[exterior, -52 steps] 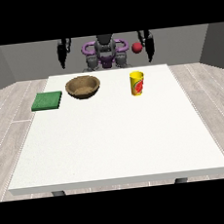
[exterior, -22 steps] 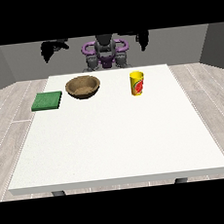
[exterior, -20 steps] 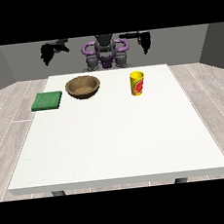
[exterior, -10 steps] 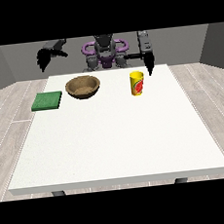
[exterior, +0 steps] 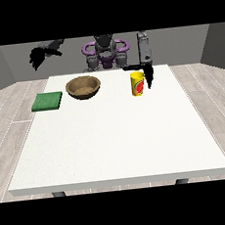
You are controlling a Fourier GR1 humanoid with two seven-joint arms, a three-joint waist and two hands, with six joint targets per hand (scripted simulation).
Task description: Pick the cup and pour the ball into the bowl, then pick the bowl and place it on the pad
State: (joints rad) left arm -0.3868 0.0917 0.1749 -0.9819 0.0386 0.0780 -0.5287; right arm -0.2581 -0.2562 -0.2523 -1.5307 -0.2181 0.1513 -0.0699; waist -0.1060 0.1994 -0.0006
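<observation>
The black hand at the view's right (exterior: 149, 75) hangs just beside the yellow cup (exterior: 138, 83); bare white table (exterior: 116, 133) lies between the cup and the brown wooden bowl (exterior: 83, 87).

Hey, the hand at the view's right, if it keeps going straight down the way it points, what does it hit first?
Likely the table, just beside the yellow cup; the hand hangs fingers-down at the cup's side. Depth is unclear.
</observation>
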